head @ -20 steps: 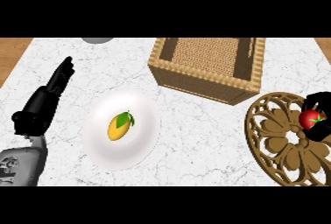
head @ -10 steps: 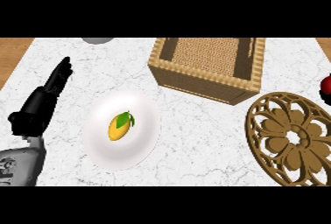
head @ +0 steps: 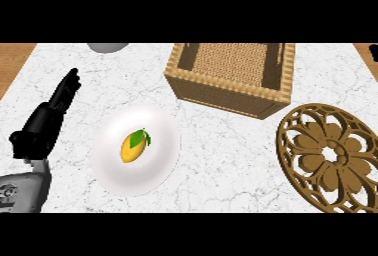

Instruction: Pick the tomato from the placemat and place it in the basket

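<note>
The tomato shows nowhere in the head view. The round carved wooden placemat [head: 332, 156] lies bare at the right, cut off by the edge. The woven basket [head: 221, 92] stands at the back centre, and its inside looks empty. A small dark sliver at the upper right edge is all that shows of my right hand [head: 373, 50]; whatever it holds is out of view. My left hand [head: 43, 125] rests open at the left, fingers straight and pointing away, apart from everything.
A white plate [head: 159, 170] with a yellow, green-leafed fruit [head: 133, 146] lies between the left hand and the placemat. A grey round object [head: 109, 46] peeks in at the top edge. Wooden floor borders the marble counter at the far left.
The tomato and right hand were over the placemat's right side. They rose along the right edge and have left the view. The left hand has not moved.
</note>
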Robot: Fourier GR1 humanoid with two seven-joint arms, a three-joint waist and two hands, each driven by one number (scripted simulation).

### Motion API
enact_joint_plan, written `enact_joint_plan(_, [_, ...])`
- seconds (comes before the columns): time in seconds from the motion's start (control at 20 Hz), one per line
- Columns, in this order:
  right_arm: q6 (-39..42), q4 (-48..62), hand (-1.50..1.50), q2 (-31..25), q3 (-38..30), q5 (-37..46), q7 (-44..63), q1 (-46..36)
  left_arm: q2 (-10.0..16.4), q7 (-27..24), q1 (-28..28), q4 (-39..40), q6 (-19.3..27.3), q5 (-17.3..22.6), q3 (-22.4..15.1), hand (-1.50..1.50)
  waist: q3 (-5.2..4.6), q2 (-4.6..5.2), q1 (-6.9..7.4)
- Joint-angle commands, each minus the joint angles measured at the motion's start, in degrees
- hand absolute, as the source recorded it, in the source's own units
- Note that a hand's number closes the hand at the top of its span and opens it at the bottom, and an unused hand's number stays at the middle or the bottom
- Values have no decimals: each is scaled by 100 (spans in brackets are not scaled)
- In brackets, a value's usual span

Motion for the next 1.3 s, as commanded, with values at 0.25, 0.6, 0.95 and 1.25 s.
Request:
enact_joint_plan(0.25, [1228, -1290, 150, 145, 425, -675, 1582, -1306, -73, 211, -66, -8, -11, -78, -82, 0, -7, 12, 39])
enact_joint_plan(0.6, [1762, -1596, 150, 551, 1054, -716, 3306, -2466, 107, -93, 28, -44, -177, 96, 180, 0, -11, 23, 72])
enact_joint_plan(0.95, [1543, -425, 150, 1263, 1500, -227, 3684, -3282, -100, -56, -81, 119, -115, -65, -36, 0, -9, 53, 110])
enact_joint_plan(1.25, [1935, -374, 150, 1758, 1932, -80, 4439, -3518, -26, -102, 315, -264, -199, -26, 28, 0, -8, 16, 98])
